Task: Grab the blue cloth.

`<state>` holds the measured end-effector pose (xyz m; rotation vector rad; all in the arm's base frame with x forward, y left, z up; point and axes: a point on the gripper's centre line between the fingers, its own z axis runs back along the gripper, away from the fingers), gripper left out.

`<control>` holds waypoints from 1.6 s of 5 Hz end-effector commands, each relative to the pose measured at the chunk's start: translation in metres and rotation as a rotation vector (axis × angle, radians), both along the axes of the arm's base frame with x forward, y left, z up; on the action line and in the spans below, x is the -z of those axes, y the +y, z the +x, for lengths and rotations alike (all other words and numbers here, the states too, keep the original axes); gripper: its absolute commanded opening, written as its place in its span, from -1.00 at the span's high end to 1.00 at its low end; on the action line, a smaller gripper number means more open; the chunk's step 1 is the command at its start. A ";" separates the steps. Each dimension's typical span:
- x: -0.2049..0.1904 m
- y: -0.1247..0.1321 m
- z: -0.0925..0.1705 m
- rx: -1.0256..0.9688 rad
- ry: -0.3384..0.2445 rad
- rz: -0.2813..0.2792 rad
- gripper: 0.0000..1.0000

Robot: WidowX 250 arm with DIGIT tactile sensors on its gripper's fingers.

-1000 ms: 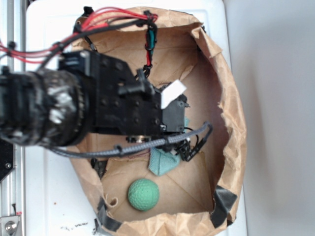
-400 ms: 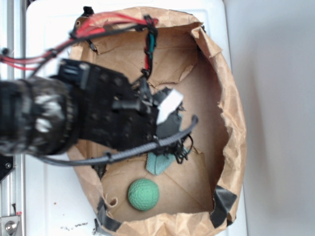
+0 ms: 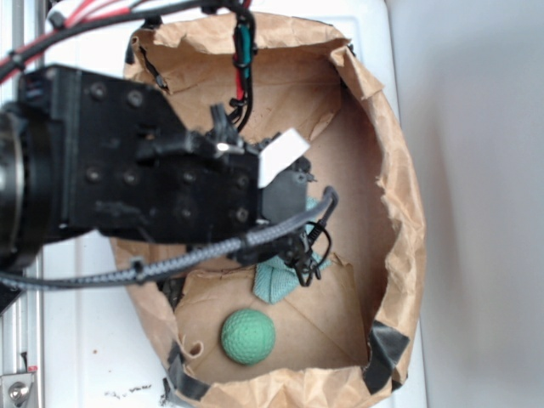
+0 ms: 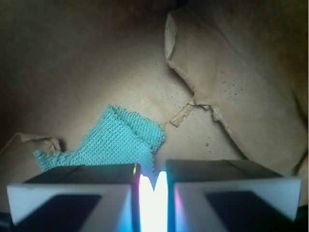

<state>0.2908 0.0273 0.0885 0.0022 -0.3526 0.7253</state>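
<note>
Cloth of pale teal-blue terry weave, small and ragged in outline, is being shown in the lower left of the wrist view, lying on the brown paper floor of an open paper bag. In the exterior view the blue cloth is being seen just below the centre of the frame, partly covered by the black robot gripper and a braided grey cable crossing in front of it. The gripper is being presented at the bottom edge of the wrist view with its two pale fingers drawn nearly together, only a narrow bright slit being left between them, and one corner of the cloth is being seen lying beyond them. The cloth is judged to be not yet held, still lying on the bag floor.

The step in hand is being judged as the positioning of the gripper over the cloth. A straight lift out of the bag is being called for next, with the pinch being kept firm, since only an edge of soft fabric appears to be caught and could be let slip.

Lower in the exterior frame, well apart from the gripper, a round dimpled green ball is being left untouched. Red wires are being seen at the top.
</note>
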 end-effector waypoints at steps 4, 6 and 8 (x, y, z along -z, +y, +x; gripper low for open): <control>-0.049 0.013 -0.009 0.031 -0.088 0.009 -1.00; -0.029 -0.002 -0.005 0.008 -0.102 -0.008 -1.00; -0.004 -0.027 0.005 0.024 -0.072 0.005 -1.00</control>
